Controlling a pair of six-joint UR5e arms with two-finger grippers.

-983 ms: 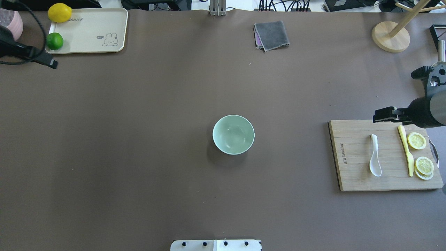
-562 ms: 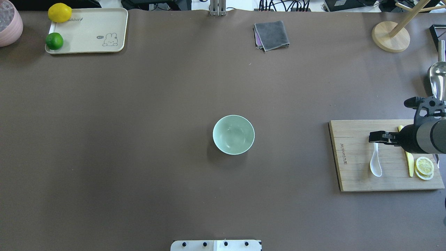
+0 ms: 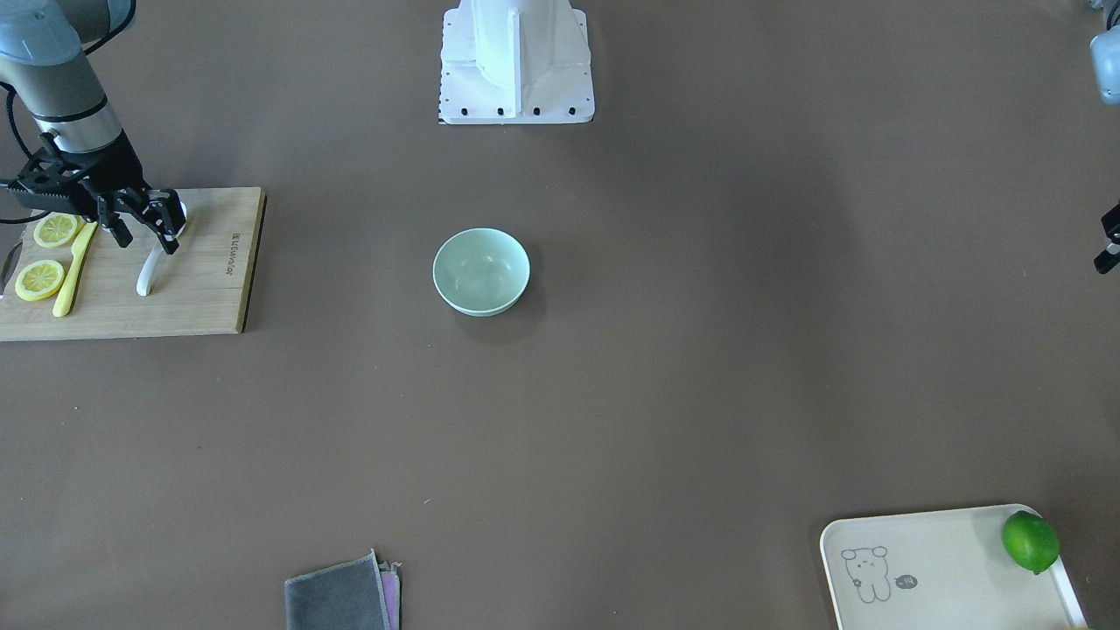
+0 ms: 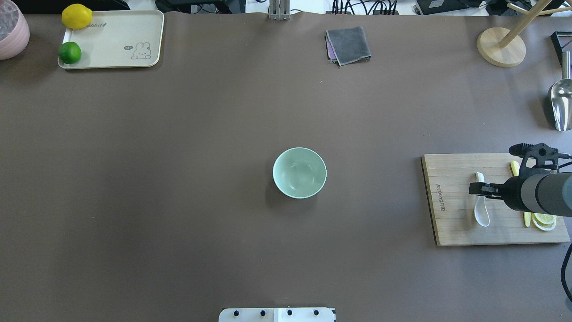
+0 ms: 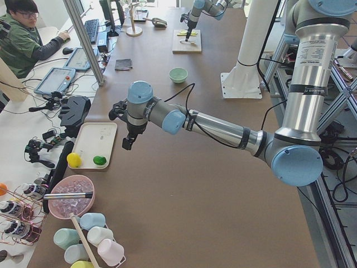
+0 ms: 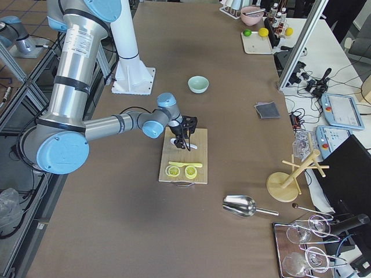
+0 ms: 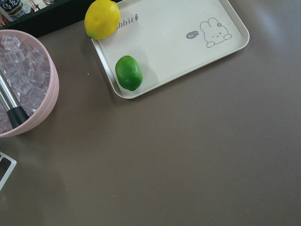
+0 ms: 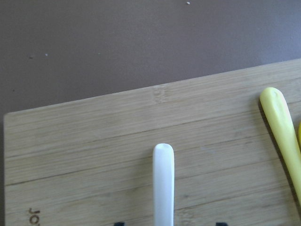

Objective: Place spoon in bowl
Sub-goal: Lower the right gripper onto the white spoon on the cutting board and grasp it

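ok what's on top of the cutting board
The white spoon, a yellow knife and lemon slices lie on the cutting board. The right gripper, jaws open, hangs over the spoon and covers part of it.

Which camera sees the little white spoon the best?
The overhead exterior view: the spoon shows scoop and handle end, though the right gripper crosses its middle. Front-facing mostly hides the scoop; the right wrist view shows only the handle tip; side views barely show it.

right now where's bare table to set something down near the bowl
Bare tabletop surrounds the bowl, running wide to the tray, the grey cloth and the cutting board. The board is crowded: spoon, yellow knife, lemon slices, right gripper over the spoon.
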